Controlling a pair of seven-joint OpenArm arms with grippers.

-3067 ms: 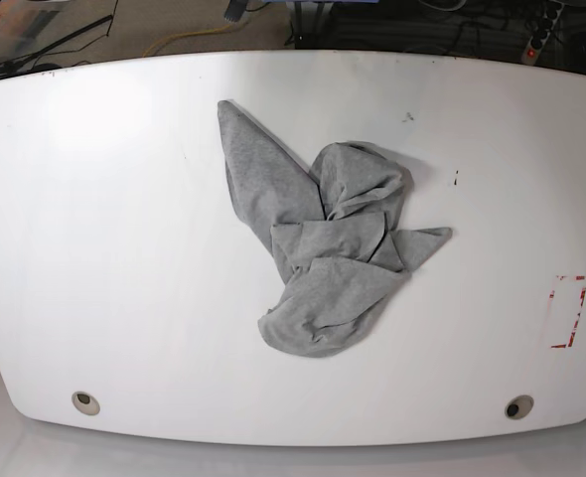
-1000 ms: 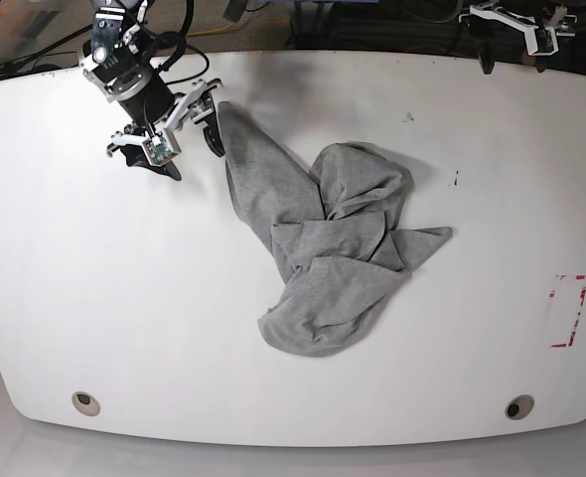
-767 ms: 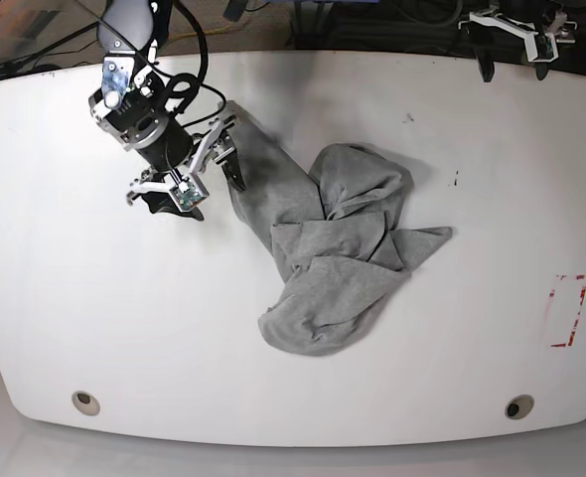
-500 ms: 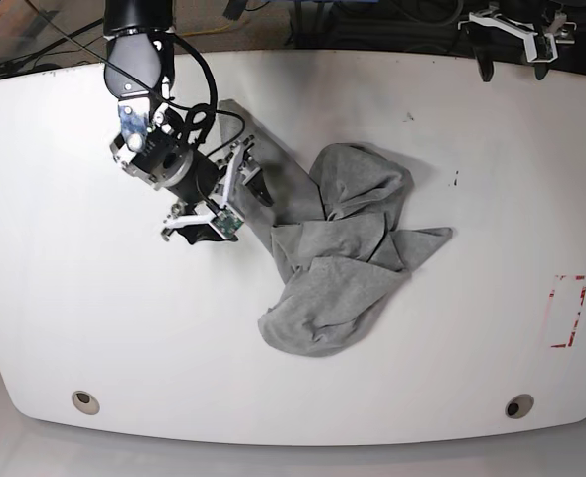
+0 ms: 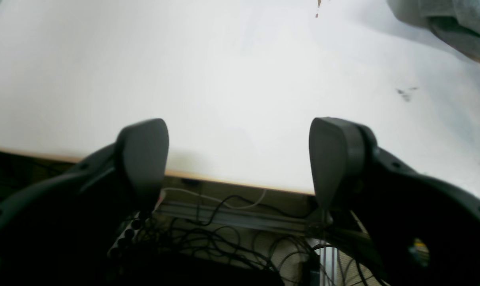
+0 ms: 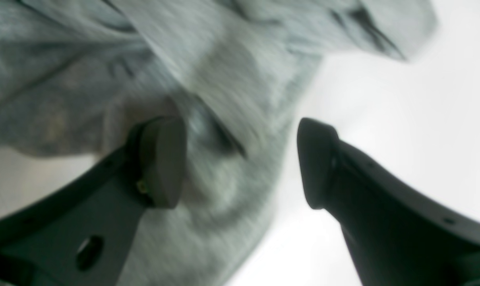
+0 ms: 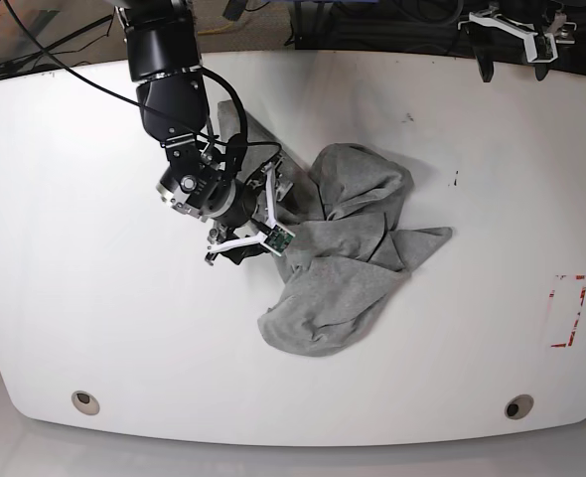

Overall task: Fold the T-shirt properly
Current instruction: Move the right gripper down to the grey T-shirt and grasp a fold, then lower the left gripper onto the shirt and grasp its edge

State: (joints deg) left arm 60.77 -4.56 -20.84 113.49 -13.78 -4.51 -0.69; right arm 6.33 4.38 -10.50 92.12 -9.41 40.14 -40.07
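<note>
The T-shirt (image 7: 338, 253) lies crumpled at the centre of the table (image 7: 94, 298). Step in hand: first grasp. The right gripper (image 7: 258, 214), jaws spread, straddles a fabric edge; next move calls for closing. The left gripper (image 7: 516, 45) hangs spread, well apart

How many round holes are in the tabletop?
2: one hole near the front-left corner, the other hole near the front-right corner. More may hide under the T-shirt.
</note>
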